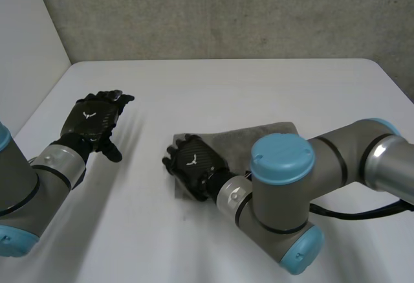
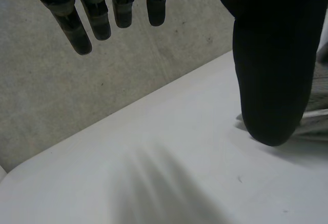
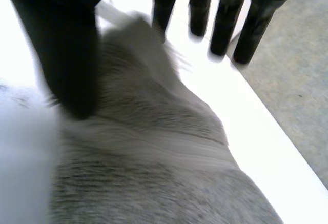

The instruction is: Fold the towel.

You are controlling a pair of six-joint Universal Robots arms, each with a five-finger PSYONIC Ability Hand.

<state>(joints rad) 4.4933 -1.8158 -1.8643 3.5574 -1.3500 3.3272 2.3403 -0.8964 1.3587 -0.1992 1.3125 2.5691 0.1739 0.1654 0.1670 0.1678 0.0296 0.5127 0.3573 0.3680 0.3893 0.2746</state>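
The grey towel (image 1: 262, 137) lay just right of the middle of the white table (image 1: 226, 82), seemingly folded already, with the right hand (image 1: 194, 161) flat over its left end, fingers straight and gripping nothing, and the left hand (image 1: 94, 120) spread empty well apart, so little more than smoothing looked left.

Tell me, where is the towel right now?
In the head view, the towel lies on the white table, right of centre, one end under the right hand.

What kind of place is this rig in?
Likely a robotics lab or test cell: a plain white table, a grey concrete wall behind it, and a single grey fabric towel as the workpiece.
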